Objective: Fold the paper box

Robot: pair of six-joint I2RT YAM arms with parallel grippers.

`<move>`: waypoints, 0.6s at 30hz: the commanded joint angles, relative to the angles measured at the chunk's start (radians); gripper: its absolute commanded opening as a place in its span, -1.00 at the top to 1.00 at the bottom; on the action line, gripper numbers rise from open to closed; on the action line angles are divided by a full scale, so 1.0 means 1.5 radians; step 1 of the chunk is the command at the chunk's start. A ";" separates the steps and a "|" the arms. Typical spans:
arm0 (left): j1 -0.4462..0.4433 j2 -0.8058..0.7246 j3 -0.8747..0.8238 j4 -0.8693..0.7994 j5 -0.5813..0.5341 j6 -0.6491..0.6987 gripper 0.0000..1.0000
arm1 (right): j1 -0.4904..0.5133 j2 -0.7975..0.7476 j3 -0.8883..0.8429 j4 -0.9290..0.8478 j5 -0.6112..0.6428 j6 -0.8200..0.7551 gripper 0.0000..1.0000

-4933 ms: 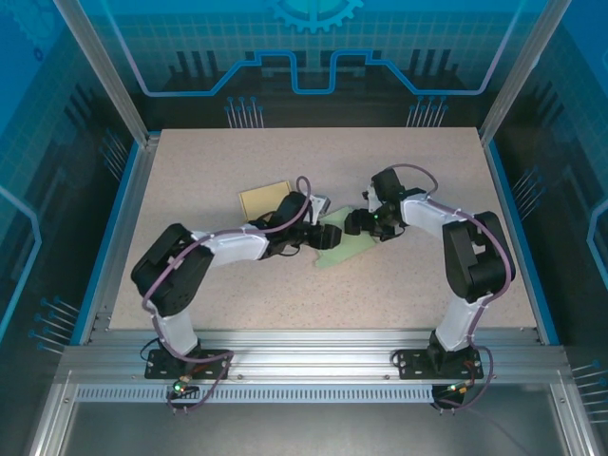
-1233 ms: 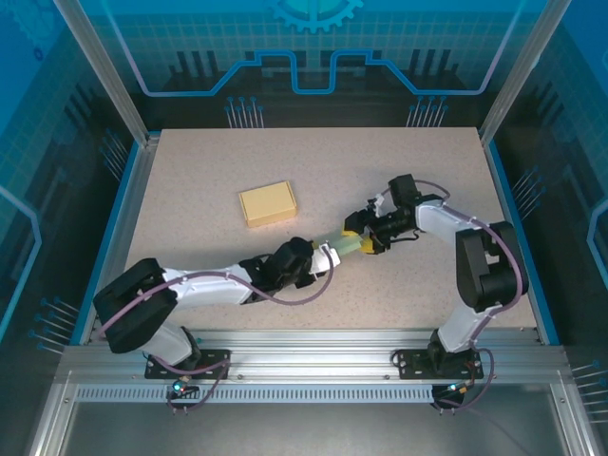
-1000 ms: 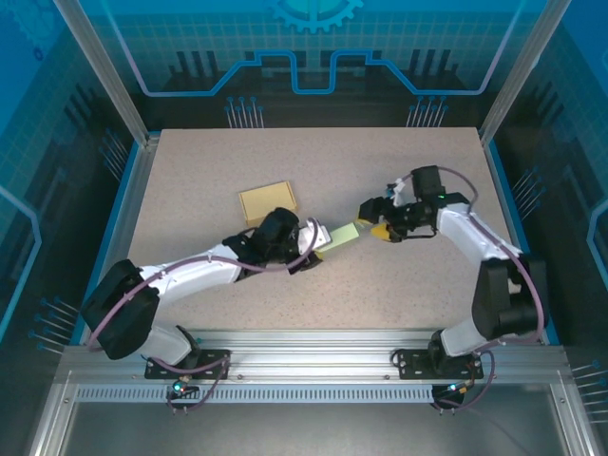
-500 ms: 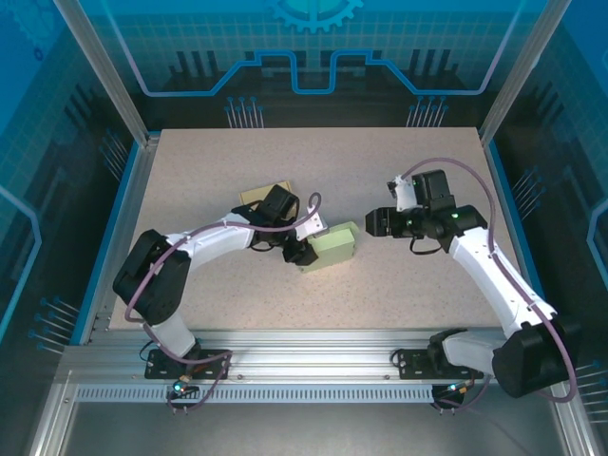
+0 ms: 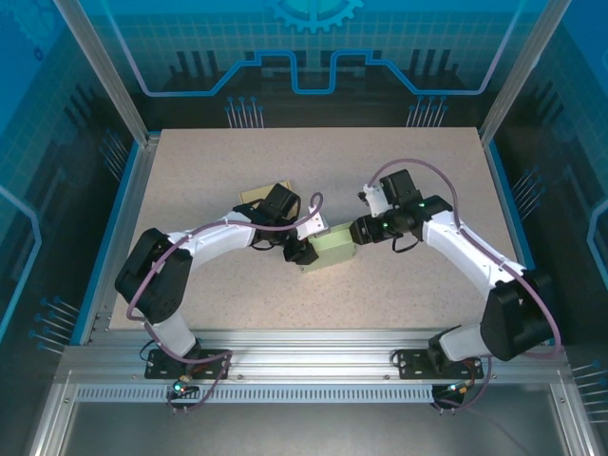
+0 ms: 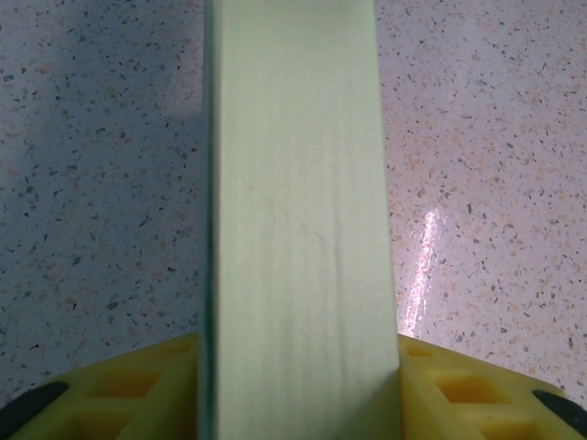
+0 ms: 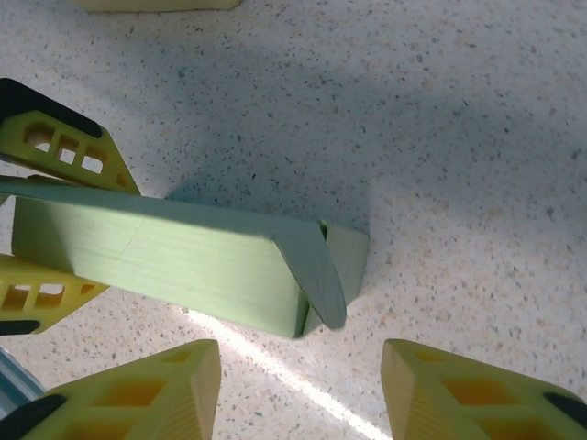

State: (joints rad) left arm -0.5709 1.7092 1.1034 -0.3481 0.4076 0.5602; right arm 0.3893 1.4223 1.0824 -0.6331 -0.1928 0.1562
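Observation:
The pale green paper box (image 5: 334, 250) lies on the table at the centre, folded into a long block. My left gripper (image 5: 306, 250) is shut on its left end; in the left wrist view the box (image 6: 293, 220) runs up between the yellow fingers (image 6: 138, 390). My right gripper (image 5: 359, 231) is open just off the box's right end. In the right wrist view a loose end flap (image 7: 316, 270) sticks out from the box (image 7: 156, 261), and the right gripper (image 7: 298, 371) hangs in front of it, touching nothing. The left gripper's fingers (image 7: 55, 137) clamp the box's left end.
A tan folded box (image 5: 253, 197) lies behind the left arm, partly hidden by it; its edge (image 7: 156, 4) shows at the top of the right wrist view. The speckled table (image 5: 408, 161) has free room at the back and the front right. Blue rails edge both sides.
My right gripper has moved left, up to the green box's right end, and its jaws have narrowed. The left gripper has kept hold of the box, almost still.

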 commanded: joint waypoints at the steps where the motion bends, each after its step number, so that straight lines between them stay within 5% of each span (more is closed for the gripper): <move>1: 0.006 0.007 0.011 -0.032 -0.007 0.018 0.04 | 0.019 0.022 0.036 0.013 0.010 -0.020 0.08; 12: 0.005 0.006 0.007 -0.009 -0.039 -0.002 0.04 | 0.048 0.063 0.082 -0.011 0.033 0.006 0.78; 18: -0.001 0.008 0.006 -0.004 -0.050 0.000 0.04 | 0.050 0.071 0.100 -0.034 0.034 0.055 0.91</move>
State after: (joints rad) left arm -0.5694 1.7092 1.1034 -0.3466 0.3561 0.5560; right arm 0.4461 1.5154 1.1938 -0.6487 -0.1299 0.1909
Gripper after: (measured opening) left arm 0.483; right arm 0.058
